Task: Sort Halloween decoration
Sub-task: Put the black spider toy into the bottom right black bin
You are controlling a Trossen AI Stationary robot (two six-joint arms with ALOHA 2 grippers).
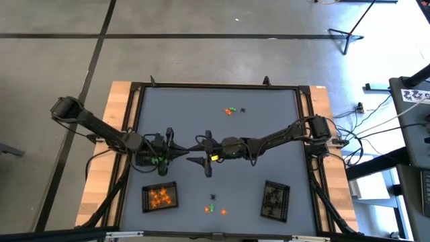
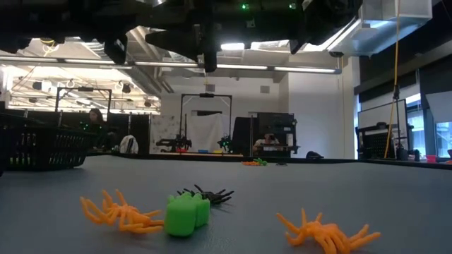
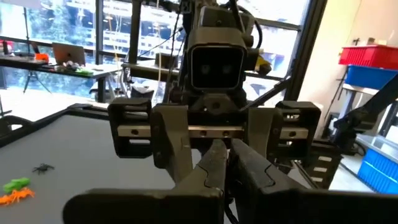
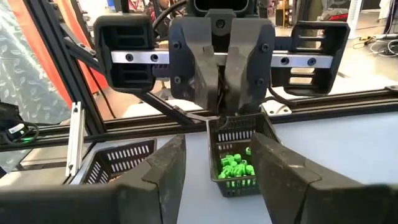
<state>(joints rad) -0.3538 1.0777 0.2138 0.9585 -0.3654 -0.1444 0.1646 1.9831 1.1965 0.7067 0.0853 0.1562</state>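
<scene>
Grey table (image 1: 269,134), open workshop behind it with racks and ceiling lights.

Nearest the front edge: loose cluster of trinkets. Two orange spiders (image 2: 120,212) (image 2: 325,233), a green lump (image 2: 185,214), a black spider (image 2: 208,194) just behind the lump. All unsorted.

Next row back: tray of orange pieces (image 1: 160,196) on the left, tray of black pieces (image 1: 275,199) on the right, well apart.

Mid-table: both arms meet nose to nose. Left gripper (image 4: 221,93) hangs over the tray of green pieces (image 4: 236,155); jaws pressed together. Cannot tell whether anything tiny is pinched between them. Right gripper (image 1: 203,156) faces it just beside, jaws part open, empty.

Far side: second small cluster (image 1: 232,110), orange, green and black mixed, untouched.

Risks, as I judge them:
- The grippers are very close. Any forward move by either could knock them together, or nudge the green tray and spill it.
- If the left holds a piece, releasing from this height could bounce it off the tray rim onto the table.
- The trinkets are far smaller than the jaws, and the front ones lie touching or nearly so. A pinch could take two colours at once, or flick a spider away.
- Spider legs could snag in the tray mesh.
</scene>
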